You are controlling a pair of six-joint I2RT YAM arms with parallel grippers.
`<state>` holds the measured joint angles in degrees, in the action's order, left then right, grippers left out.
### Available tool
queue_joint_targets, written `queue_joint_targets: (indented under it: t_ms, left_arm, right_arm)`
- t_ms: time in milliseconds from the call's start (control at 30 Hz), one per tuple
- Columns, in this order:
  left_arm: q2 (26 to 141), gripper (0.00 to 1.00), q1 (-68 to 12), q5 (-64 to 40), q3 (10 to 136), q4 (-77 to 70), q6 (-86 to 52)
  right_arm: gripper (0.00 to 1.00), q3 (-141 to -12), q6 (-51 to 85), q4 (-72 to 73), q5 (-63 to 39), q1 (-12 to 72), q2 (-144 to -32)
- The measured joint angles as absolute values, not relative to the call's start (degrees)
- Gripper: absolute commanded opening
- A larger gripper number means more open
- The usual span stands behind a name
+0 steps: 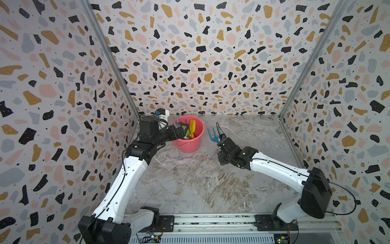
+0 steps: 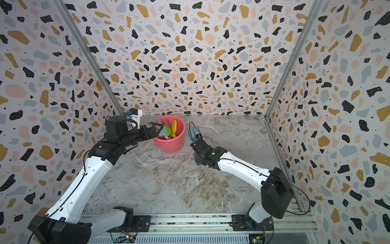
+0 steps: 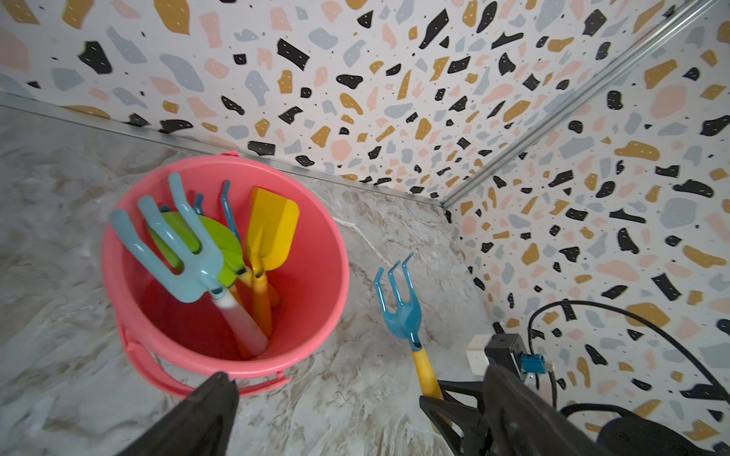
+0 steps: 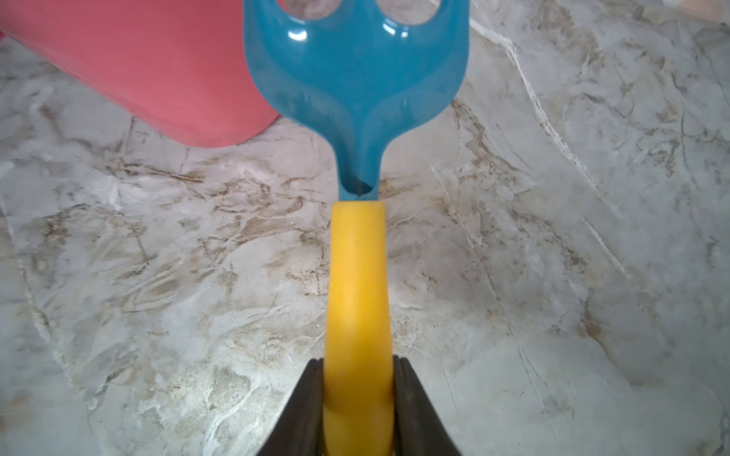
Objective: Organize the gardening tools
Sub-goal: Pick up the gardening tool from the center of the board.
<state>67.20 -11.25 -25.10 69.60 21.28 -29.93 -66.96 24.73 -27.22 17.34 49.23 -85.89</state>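
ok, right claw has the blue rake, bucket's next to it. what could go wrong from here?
1. The open left claw hangs over the rim of the pink plastic bucket; the right claw could hit it coming in.
2. The dark-blue, yellow-handled plastic rake is gripped far from its head, so it may pivot.
3. The light-blue rake, green spade and yellow shovel crowd the bucket; prongs could snag.

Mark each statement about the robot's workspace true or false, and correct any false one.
1. The right gripper is shut on a dark-blue rake. True.
2. The yellow shovel lies flat on the table. False: it stands inside the pink bucket.
3. The left gripper is open and holds nothing. True.
4. The pink bucket lies tipped on its side. False: it stands upright with four tools in it.
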Motion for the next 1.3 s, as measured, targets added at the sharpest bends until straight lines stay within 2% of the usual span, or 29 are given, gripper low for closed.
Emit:
queue_joint_targets:
  t_ms: [267, 633, 800, 1067, 1300]
  left_arm:
    - [72.49, 0.99, -12.95, -31.62, 72.10, 22.33, -31.35]
    - [80.09, 1.00, -18.37, -33.85, 76.97, 25.32, -29.78]
    - [80.93, 0.97, -18.46, -33.76, 76.99, 25.67, -29.54]
    - [83.13, 0.72, -18.46, -33.58, 77.01, 23.66, -30.22]
    - [84.34, 0.32, -18.46, -33.82, 78.04, 21.10, -30.94]
  right_arm:
    - [0.00, -63.53, 21.34, -19.49, 14.31, 49.39, -82.74]
    - [0.00, -63.40, 19.86, -12.62, 10.33, 51.29, -80.86]
    - [0.00, -63.77, 19.90, -11.35, 8.75, 51.99, -80.86]
    - [0.00, -64.38, 20.27, -9.56, 5.61, 53.08, -80.86]
    - [0.00, -66.87, 20.29, -9.34, 4.10, 53.39, -80.88]
